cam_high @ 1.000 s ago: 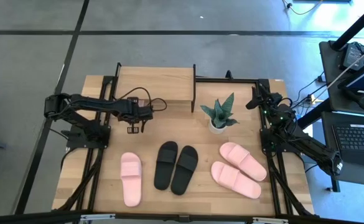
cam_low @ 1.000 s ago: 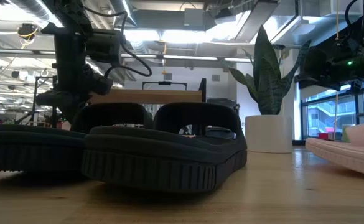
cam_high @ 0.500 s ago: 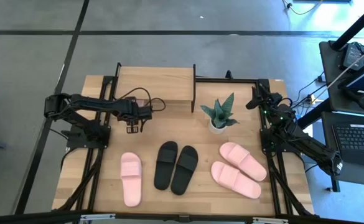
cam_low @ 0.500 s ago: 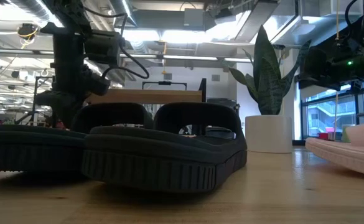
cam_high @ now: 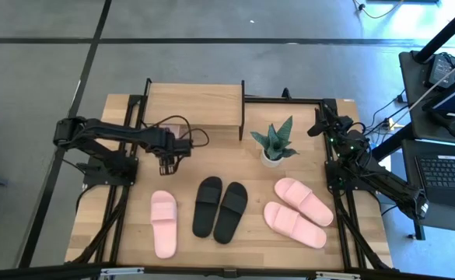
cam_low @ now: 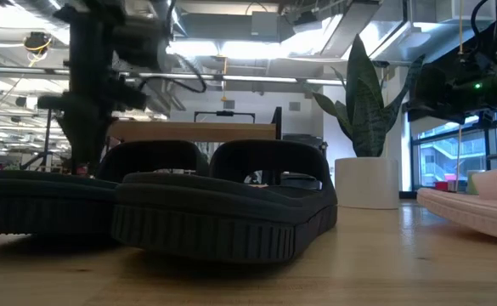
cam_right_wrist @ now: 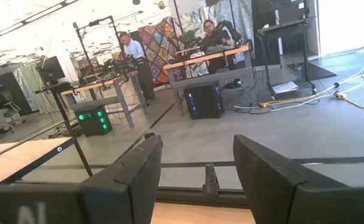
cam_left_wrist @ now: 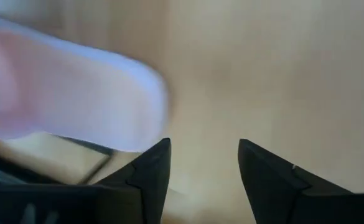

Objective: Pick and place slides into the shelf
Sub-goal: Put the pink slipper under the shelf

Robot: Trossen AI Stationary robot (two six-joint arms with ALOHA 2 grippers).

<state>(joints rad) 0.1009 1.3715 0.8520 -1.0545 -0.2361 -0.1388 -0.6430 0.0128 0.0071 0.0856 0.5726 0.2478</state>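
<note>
L claw [cam_left_wrist: 200, 163] empty (open); pink slide [cam_left_wrist: 70, 93] beside it blurred.

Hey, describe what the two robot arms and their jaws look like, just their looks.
Both arms are dark, nearly black, built of slim jointed segments on bases at the table's side edges. A thin dark cable loops by the left gripper. The right arm's gripper end carries small green lights. In each wrist view, two chunky, wedge-shaped matte black jaws taper toward blunt tips.
</note>
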